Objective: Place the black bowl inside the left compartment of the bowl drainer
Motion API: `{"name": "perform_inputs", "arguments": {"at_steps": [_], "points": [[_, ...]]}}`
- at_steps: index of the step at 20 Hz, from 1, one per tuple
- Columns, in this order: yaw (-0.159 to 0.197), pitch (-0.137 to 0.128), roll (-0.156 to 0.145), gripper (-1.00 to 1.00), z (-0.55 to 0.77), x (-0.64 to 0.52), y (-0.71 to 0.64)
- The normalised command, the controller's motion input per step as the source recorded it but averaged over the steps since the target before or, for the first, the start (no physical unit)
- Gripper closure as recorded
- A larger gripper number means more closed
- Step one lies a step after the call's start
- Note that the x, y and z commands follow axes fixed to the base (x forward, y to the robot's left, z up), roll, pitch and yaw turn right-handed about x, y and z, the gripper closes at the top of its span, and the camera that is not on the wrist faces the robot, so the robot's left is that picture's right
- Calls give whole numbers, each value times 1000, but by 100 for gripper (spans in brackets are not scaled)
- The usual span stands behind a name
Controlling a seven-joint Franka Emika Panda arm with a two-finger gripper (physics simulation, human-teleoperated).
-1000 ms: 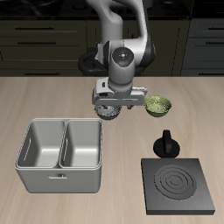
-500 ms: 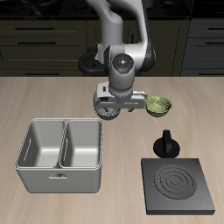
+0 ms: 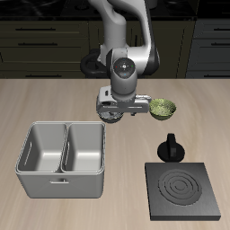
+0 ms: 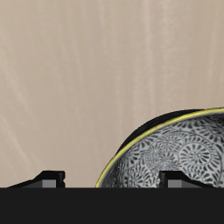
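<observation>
Right now my pincer (image 3: 111,113) hangs low over the bench (image 3: 36,99); the bowl (image 4: 175,153) sits right under it. A small, stiff, light, slick-looking bowl: I'd pinch its thin rim. Whether my jaws grip it, I cannot tell.

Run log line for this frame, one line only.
phase: pre-grasp | gripper: open, fingers straddling black bowl rim | bowl: farther back than bowl drainer | left compartment: empty
</observation>
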Motion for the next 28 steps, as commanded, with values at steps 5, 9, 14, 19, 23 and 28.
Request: {"name": "perform_inputs", "arguments": {"at_steps": [5, 9, 14, 19, 23, 28], "points": [[-8, -10, 16, 100, 21, -38, 26], [-8, -18, 22, 100, 47, -41, 30], [1, -10, 9, 100, 53, -27, 15], [8, -42, 16, 100, 256, -36, 2], [16, -57, 3, 100, 312, -89, -42], [23, -51, 5, 100, 365, -44, -22]]}}
